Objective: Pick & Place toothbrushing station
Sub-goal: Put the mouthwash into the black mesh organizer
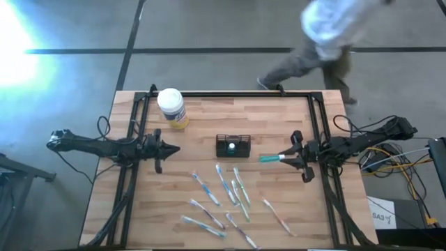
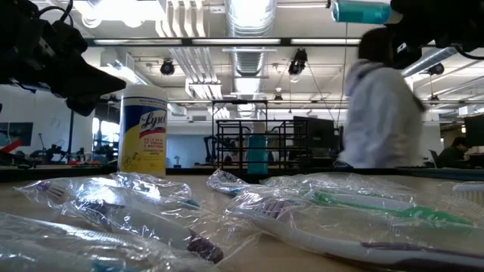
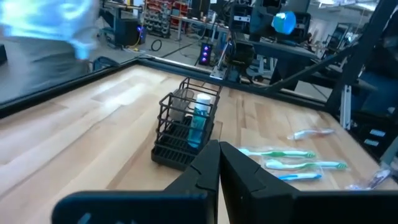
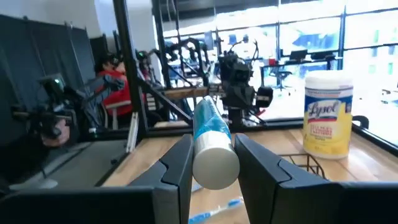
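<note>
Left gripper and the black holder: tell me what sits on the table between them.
Nothing: in the high view only bare wood separates the shut left gripper from the black holder. The left wrist view shows the same.

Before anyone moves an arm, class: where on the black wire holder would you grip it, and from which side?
Grip the black wire holder by its top rim, from straight above. It stands upright and open-topped, clear of the toothbrushes, and its thin wire walls suit a two-finger pinch. Avoid the blue-and-white tube standing inside; the free left gripper is probably the one to use.
</note>
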You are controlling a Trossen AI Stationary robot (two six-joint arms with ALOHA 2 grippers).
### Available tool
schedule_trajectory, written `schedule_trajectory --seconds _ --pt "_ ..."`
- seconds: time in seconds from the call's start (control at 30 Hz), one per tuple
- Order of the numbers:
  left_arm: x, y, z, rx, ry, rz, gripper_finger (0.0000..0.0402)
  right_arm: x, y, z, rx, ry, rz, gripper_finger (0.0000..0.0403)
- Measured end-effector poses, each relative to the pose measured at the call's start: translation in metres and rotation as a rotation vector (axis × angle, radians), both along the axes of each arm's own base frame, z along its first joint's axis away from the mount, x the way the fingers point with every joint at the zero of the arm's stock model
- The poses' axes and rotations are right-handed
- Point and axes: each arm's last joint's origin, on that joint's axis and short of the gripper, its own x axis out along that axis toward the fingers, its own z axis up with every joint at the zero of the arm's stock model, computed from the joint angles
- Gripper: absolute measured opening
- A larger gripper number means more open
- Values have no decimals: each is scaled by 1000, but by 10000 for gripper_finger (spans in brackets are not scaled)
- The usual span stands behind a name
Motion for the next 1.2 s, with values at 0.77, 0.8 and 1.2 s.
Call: schedule_trajectory --seconds 0.77,0.8,1.2 --pt "0 1 0 -8 -2 42 14 67 -16 139 -242 733 -316 91" --pt "0 1 0 -8 -3 43 14 75 -17 144 -254 768 -304 91" --pt "0 1 0 -9 -1 38 12 178 -35 175 -495 1121 -56 91"
